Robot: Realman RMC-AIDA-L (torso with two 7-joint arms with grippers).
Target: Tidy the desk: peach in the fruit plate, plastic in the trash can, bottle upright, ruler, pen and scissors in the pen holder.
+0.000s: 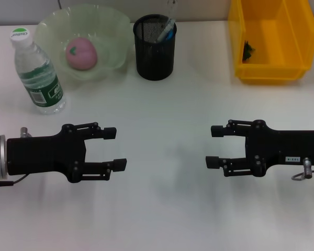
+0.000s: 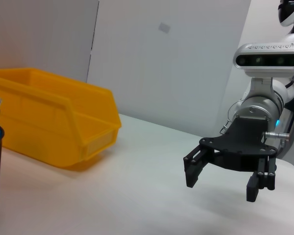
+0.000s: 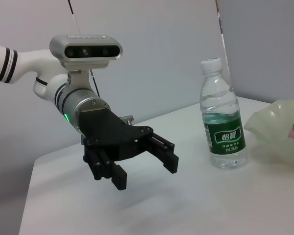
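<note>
With the peach (image 1: 81, 53) in the fruit plate (image 1: 115, 31) and the bottle (image 1: 38, 73) upright beside it, both the left end effector (image 1: 118, 148) and the right end effector (image 1: 213, 146) hover wide and empty, so the tidying looks finished.

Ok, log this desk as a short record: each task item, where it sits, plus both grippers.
peach: in the fruit plate
bottle: upright on the desk, beside the fruit plate
pen holder: back centre, holds pen-like items; which ones, cannot tell
trash can: back right, dark green plastic scrap inside
left gripper: open, empty, over the front left desk
right gripper: open, empty, over the front right desk
</note>
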